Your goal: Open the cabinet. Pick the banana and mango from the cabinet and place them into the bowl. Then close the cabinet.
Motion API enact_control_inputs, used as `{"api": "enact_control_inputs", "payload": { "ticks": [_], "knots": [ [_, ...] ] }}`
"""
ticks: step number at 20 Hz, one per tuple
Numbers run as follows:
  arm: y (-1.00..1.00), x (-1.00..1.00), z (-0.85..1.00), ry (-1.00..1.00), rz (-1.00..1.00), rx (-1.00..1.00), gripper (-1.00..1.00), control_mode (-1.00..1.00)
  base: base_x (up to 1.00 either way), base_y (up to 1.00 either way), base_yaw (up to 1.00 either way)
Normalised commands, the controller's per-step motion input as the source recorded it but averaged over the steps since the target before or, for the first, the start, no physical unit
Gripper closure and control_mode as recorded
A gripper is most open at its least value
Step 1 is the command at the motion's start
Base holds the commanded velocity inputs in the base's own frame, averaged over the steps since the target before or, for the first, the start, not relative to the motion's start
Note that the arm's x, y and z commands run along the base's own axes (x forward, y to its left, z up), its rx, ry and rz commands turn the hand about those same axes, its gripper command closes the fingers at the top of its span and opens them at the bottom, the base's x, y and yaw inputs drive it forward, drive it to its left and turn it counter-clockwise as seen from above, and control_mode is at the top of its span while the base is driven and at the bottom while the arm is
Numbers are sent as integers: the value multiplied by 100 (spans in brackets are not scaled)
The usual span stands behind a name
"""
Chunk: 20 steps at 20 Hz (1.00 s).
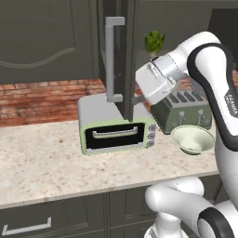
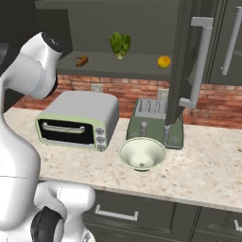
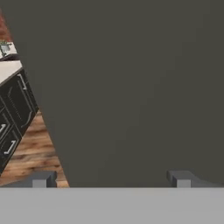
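Note:
The cabinet's left door (image 1: 124,56) stands swung out, edge-on to me, its grey bar handle (image 1: 113,60) facing left. My gripper (image 1: 135,99) is just right of that door, at its lower end. In the hand view the gripper (image 3: 113,179) is open, nothing between its fingertips (image 3: 43,179), and the door's dark face (image 3: 131,87) is close in front. On the open cabinet shelf (image 2: 137,64) lie the banana (image 2: 82,60) at the left and the mango (image 2: 164,61) at the right. The cream-green bowl (image 2: 142,153) sits on the counter, also seen as the bowl (image 1: 192,138) below my forearm.
A lettuce head (image 2: 120,45) stands on the shelf between the two fruits. A toaster oven (image 1: 116,128) and a dark green toaster (image 2: 153,120) stand on the counter (image 1: 42,162) behind the bowl. The right cabinet door (image 2: 231,42) is open. Low cabinets (image 3: 13,105) line the floor.

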Motion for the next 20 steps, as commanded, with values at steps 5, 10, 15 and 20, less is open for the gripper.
{"api": "enact_control_inputs", "payload": {
  "ticks": [5,10,15,20],
  "knots": [
    [25,0,-3,0,2,-1,-100,-100,0,0,0],
    [29,0,-11,0,3,-2,-100,-100,0,0,0],
    [22,0,-13,0,2,0,-100,-100,0,0,0],
    [11,0,-8,0,2,0,-100,-100,0,0,0]
  ]
}}
